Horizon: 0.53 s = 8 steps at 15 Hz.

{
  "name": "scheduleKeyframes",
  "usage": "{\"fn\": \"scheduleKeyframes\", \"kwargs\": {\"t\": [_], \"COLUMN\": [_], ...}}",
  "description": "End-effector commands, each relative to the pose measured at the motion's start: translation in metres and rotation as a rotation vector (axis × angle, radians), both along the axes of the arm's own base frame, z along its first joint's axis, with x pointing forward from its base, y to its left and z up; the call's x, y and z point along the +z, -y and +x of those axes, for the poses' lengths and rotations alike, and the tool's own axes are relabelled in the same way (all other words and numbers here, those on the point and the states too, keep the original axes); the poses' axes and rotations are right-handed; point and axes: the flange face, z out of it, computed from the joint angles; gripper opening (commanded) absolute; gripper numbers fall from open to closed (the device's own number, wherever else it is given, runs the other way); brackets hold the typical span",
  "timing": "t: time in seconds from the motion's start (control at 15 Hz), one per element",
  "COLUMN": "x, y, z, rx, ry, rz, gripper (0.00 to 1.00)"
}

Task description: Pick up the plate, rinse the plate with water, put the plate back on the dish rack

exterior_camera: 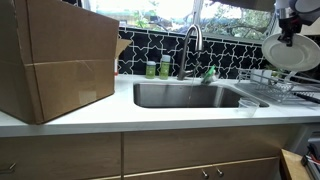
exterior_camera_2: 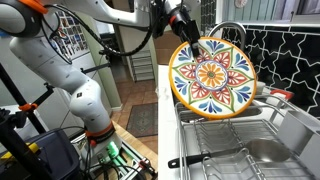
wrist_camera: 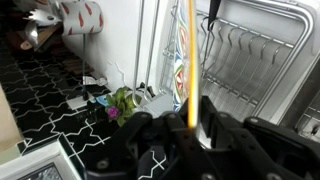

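Gripper (exterior_camera_2: pixel 188 42) clamped on upper rim of plate (exterior_camera_2: pixel 212 78); plate hangs upright above dish rack (exterior_camera_2: pixel 215 158), beside sink (exterior_camera: pixel 190 95). Risk: edge-only hold on glossy rim, so plate may swing, slip or strike rack prongs on way to faucet (exterior_camera: pixel 192 42). Fingers reach well past rim; wrist view blurred.

- An exterior view stands in front of the worktop (exterior_camera: pixel 100 125), about level with its edge. It faces the sink (exterior_camera: pixel 185 95), the faucet (exterior_camera: pixel 192 40) and the window (exterior_camera: pixel 170 12) behind.
- An exterior view sits close beside the dish rack (exterior_camera_2: pixel 225 150) and looks across it toward the robot arm (exterior_camera_2: pixel 60 70).
- The wrist view looks along the end effector (wrist_camera: pixel 190 120), very near, onto the dish rack's wires.
- All three views share the plate (exterior_camera_2: pixel 211 78) and the dish rack; both exterior views share the faucet.
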Motion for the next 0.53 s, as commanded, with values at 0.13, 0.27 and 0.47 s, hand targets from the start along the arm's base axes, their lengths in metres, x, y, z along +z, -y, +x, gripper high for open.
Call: {"fn": "scheduleKeyframes", "kwargs": {"t": [0.13, 0.27, 0.47], "x": [-0.008, -0.016, -0.029], "y": [-0.062, -0.081, -0.113], "z": [0.028, 0.039, 0.054], "rx": [0.088, 0.118, 0.173], "ry": [-0.117, -0.135, -0.129], "rz": [-0.144, -0.182, -0.198], "gripper": [0.03, 0.03, 0.03]}}
